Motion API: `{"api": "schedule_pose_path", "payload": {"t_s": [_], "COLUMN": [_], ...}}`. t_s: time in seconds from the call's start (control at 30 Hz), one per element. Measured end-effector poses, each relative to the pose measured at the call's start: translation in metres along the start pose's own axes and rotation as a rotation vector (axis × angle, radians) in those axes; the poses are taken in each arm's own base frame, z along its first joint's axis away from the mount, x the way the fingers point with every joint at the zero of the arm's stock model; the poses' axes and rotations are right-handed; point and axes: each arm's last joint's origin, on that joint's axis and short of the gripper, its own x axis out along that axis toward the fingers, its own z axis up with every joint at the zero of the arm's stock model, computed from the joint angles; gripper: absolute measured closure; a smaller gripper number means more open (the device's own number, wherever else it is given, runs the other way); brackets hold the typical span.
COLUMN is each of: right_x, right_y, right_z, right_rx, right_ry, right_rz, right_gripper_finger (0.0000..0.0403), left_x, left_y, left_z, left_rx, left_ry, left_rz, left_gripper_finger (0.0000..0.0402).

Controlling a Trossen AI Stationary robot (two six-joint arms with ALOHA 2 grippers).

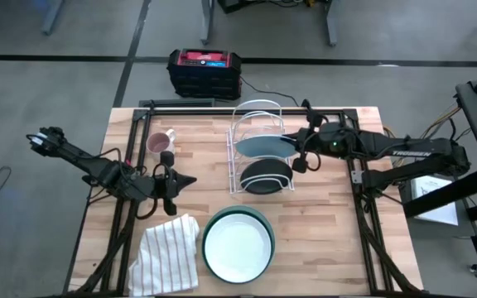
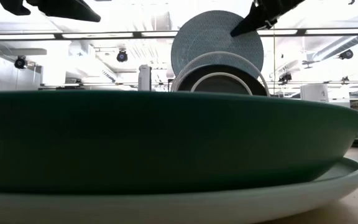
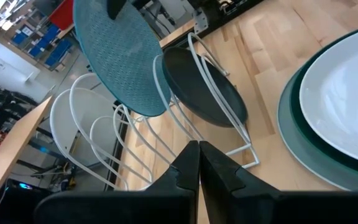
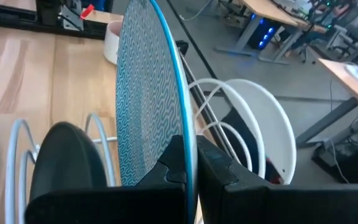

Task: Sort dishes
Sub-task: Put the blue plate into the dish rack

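The right gripper [image 1: 303, 154] is at the white wire rack [image 1: 257, 124], its fingers [image 4: 213, 165] clamped on the rim of the teal plate [image 1: 265, 146], which is held on edge above the rack's middle slots. The right wrist view shows the plate's patterned face [image 4: 145, 93] rising upright between the two fingers. Just in front of it, in the rack slot nearest the desk's front edge, the blackish plate [image 1: 265, 175] leans on edge; in the low view its dark face [image 2: 219, 62] shows below the teal plate [image 2: 210, 34].

In front of the rack, near the desk's front edge, the dark green plate [image 1: 262, 220] sits stacked on the pale blue plate [image 2: 328, 183], the two touching. A striped cloth [image 1: 168, 252] lies beside the stack, on the rack's left front side.

The left gripper [image 1: 182, 180] hovers left of the rack, behind the cloth, its fingers [image 3: 185, 168] pressed together and holding nothing. A pink mug [image 1: 161, 142] stands on the desk [image 1: 321, 223] left of the rack, toward the back.
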Motion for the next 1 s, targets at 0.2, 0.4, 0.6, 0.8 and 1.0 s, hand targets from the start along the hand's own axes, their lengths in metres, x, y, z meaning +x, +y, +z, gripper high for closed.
{"api": "schedule_pose_path", "payload": {"t_s": [0.2,0.4,0.6,0.8,1.0], "right_x": [0.002,0.005,0.009,0.009,0.009], "right_y": [0.002,0.005,0.008,0.010,0.010], "right_z": [-0.005,-0.013,-0.023,-0.027,-0.032], "right_rx": [-0.007,-0.016,-0.025,-0.030,-0.025], "right_ry": [0.019,0.043,0.074,0.101,0.149], "right_rz": [0.004,0.010,0.017,0.023,0.030], "right_gripper_finger": [0.0403,0.0403,0.0403,0.0403,0.0403], "left_x": [0.000,0.000,0.001,0.001,0.001], "left_y": [0.000,0.000,0.000,0.001,0.001], "left_z": [0.000,0.000,0.000,-0.001,-0.001], "left_rx": [-0.007,-0.016,-0.015,-0.020,-0.030], "left_ry": [0.002,0.003,0.005,0.005,0.005], "left_rz": [0.001,0.002,0.002,0.003,0.002], "left_gripper_finger": [0.0401,0.0401,0.0401,0.0401,0.0401]}}
